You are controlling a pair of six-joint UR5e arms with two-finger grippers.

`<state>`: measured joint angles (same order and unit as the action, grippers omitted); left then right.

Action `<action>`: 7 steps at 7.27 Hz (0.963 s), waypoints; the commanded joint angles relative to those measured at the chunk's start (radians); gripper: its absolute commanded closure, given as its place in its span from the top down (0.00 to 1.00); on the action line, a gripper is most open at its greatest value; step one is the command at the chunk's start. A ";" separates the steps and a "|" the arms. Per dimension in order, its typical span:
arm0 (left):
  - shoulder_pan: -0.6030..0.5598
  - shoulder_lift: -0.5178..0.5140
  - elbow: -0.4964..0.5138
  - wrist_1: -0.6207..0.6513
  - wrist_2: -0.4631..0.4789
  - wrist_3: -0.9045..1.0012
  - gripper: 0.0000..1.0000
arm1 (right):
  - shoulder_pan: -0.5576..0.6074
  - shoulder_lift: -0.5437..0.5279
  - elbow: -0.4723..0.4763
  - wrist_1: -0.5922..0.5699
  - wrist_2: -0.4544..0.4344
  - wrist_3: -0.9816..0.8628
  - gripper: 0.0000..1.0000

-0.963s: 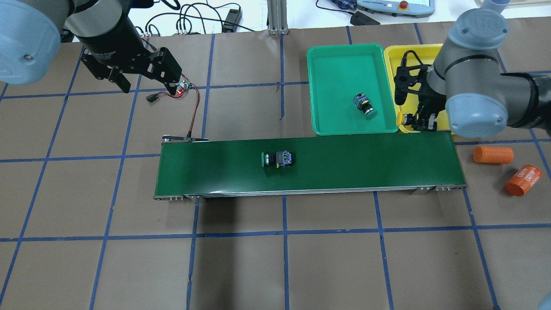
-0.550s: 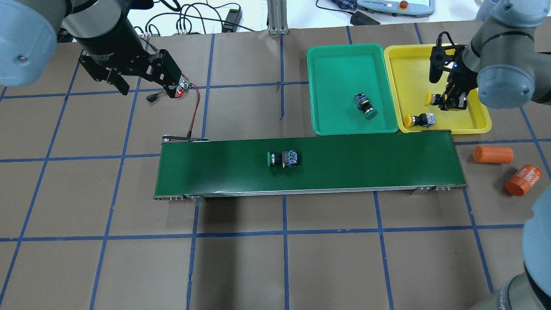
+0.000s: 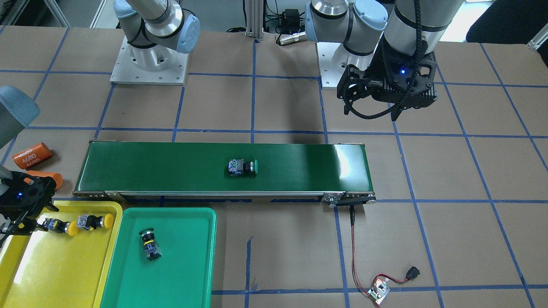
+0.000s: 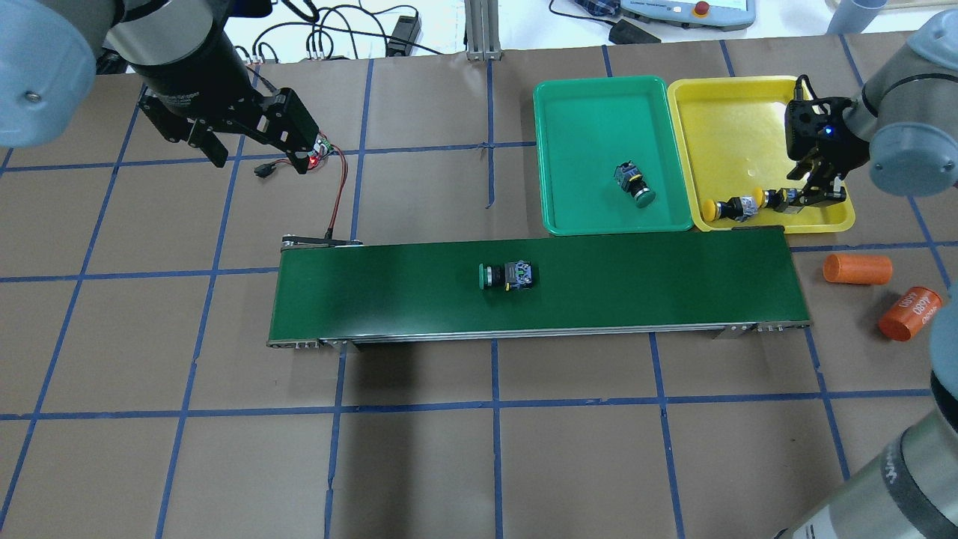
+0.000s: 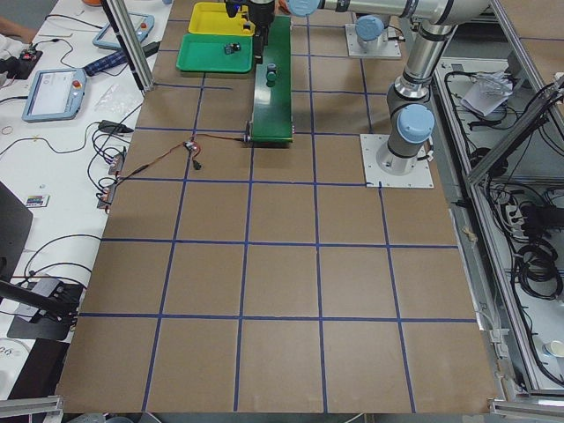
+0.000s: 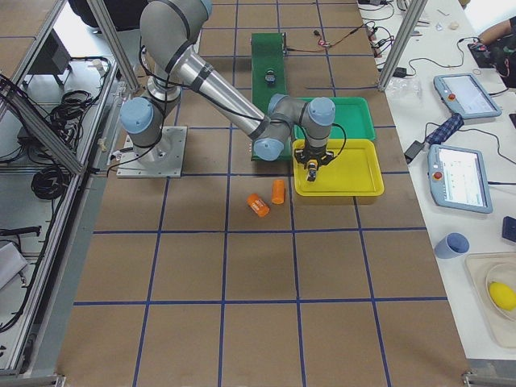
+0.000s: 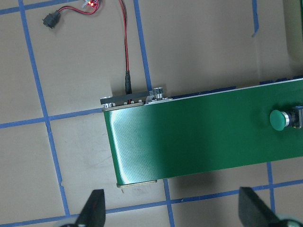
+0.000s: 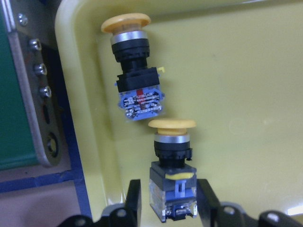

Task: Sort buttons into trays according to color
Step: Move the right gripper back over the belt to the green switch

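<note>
A green button (image 4: 507,275) lies on its side on the conveyor belt (image 4: 636,284); it also shows in the left wrist view (image 7: 282,119). A second green button (image 4: 634,184) lies in the green tray (image 4: 584,112). One yellow button (image 4: 733,206) lies in the yellow tray (image 4: 726,120) near its belt-side rim. My right gripper (image 4: 812,196) is letting go of the other yellow button (image 8: 173,179), low over the tray and just beside the first (image 8: 135,71). My left gripper (image 4: 258,150) is open and empty, above the table behind the belt's left end.
Two orange cylinders (image 4: 858,269) (image 4: 909,313) lie on the table right of the belt. A small circuit board with red wires (image 4: 318,150) lies under my left gripper, wired to the belt's left end. Both trays stand side by side against the belt's far edge.
My right gripper has carried the yellow button right and down into the tray, beside the other one. The green button on the belt has moved right. The left arm is still.
</note>
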<state>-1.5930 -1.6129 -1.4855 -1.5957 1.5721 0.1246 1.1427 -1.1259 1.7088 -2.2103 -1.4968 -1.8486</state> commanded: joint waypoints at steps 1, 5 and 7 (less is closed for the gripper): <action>0.001 0.001 0.005 0.000 -0.001 0.001 1.00 | 0.029 -0.095 0.000 0.097 0.001 0.008 1.00; -0.001 -0.005 -0.001 0.003 0.003 0.000 1.00 | 0.185 -0.283 0.127 0.218 -0.013 0.113 1.00; 0.001 0.005 -0.007 0.003 0.003 0.000 1.00 | 0.229 -0.316 0.260 0.184 -0.008 0.181 1.00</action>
<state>-1.5936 -1.6137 -1.4898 -1.5919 1.5763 0.1243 1.3451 -1.4176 1.8909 -2.0044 -1.5091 -1.7062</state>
